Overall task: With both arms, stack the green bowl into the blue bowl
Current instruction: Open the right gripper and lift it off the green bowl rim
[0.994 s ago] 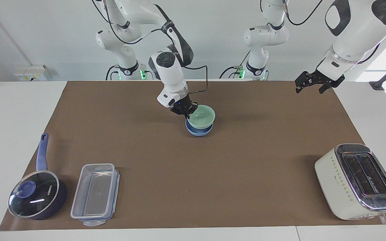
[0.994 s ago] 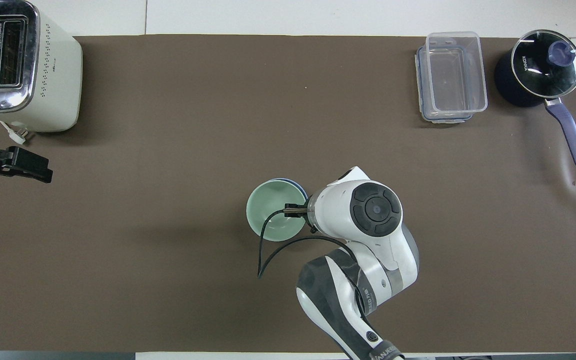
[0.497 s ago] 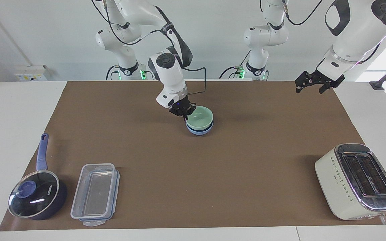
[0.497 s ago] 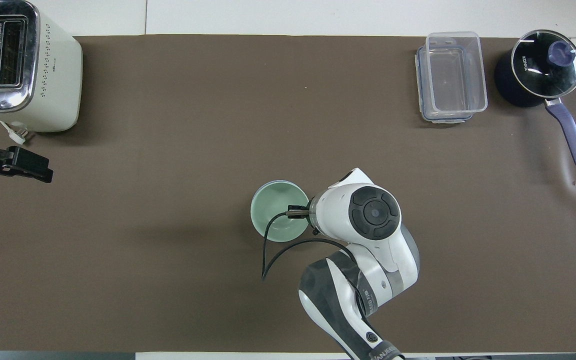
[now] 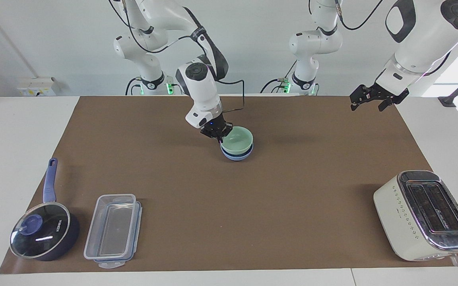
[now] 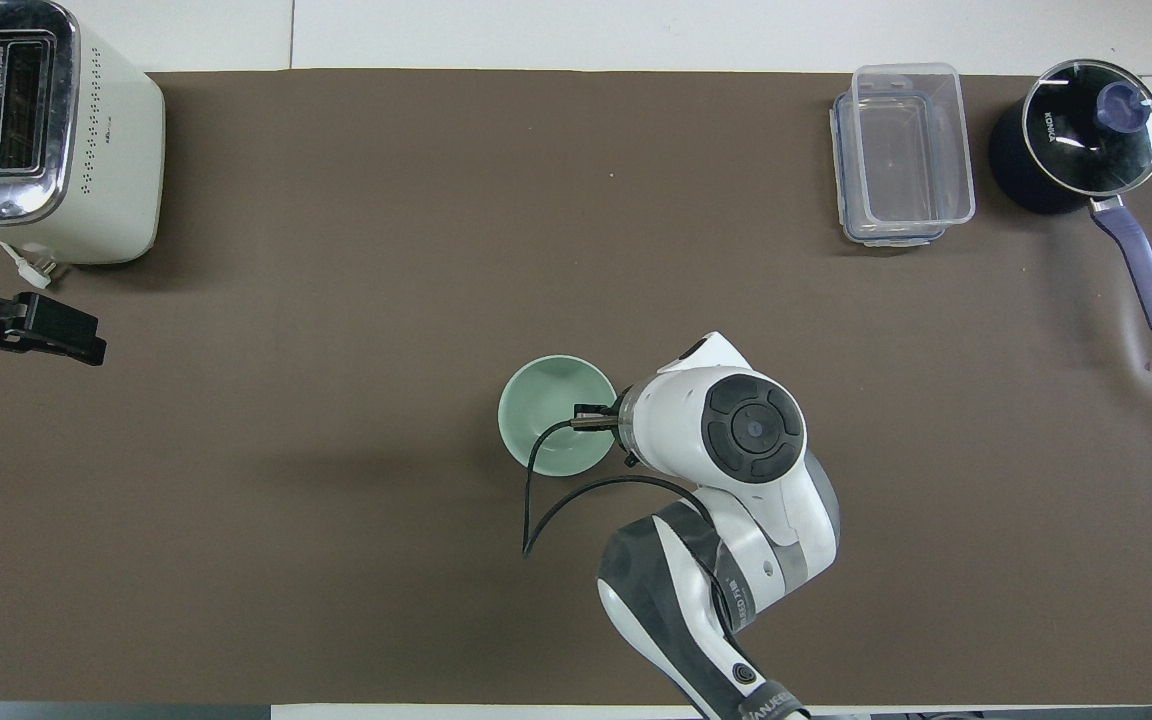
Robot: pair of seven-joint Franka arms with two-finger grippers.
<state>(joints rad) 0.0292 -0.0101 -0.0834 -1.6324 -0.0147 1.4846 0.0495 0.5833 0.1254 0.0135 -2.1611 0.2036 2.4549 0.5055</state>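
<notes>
The green bowl (image 5: 237, 139) sits nested in the blue bowl (image 5: 237, 155) on the brown mat, near the robots' edge at mid-table. My right gripper (image 5: 218, 135) is shut on the green bowl's rim at the side toward the right arm's end. In the overhead view the green bowl (image 6: 551, 410) covers the blue bowl, and the right wrist hides most of its gripper (image 6: 596, 420). My left gripper (image 5: 368, 104) hangs open and empty in the air over the middle of the mat's edge at the left arm's end, also seen in the overhead view (image 6: 86, 345).
A cream toaster (image 5: 424, 214) stands at the left arm's end, far from the robots. A clear lidded container (image 5: 111, 230) and a dark blue saucepan with glass lid (image 5: 42, 234) stand at the right arm's end, far from the robots.
The right gripper has shifted the green bowl slightly inside the blue bowl. The left arm has not moved.
</notes>
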